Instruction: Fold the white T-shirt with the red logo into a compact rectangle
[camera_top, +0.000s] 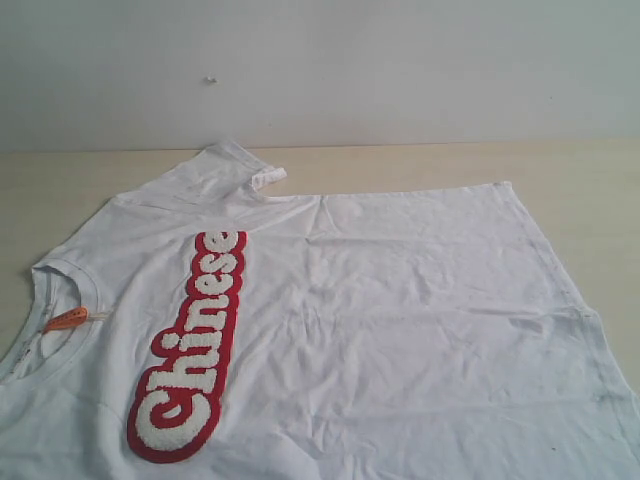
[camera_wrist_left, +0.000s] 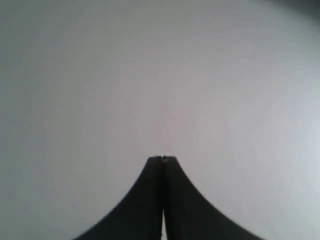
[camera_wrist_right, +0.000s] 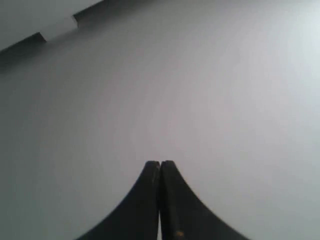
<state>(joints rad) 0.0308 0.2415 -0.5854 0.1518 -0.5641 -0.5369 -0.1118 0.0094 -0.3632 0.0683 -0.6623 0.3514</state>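
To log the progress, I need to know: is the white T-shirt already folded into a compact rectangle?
No, the white T-shirt lies spread out flat on the table, its red logo fully visible.

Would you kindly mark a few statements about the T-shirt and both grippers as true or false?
1. The white T-shirt lies spread out, unfolded, on the table. True.
2. The red logo reads "Chinese". True.
3. The left gripper is wide open. False: its jaws are shut together on nothing.
4. The right gripper clamps the shirt's hem. False: it is shut, with no cloth between its jaws.
5. An orange neck tag sits at the collar. True.
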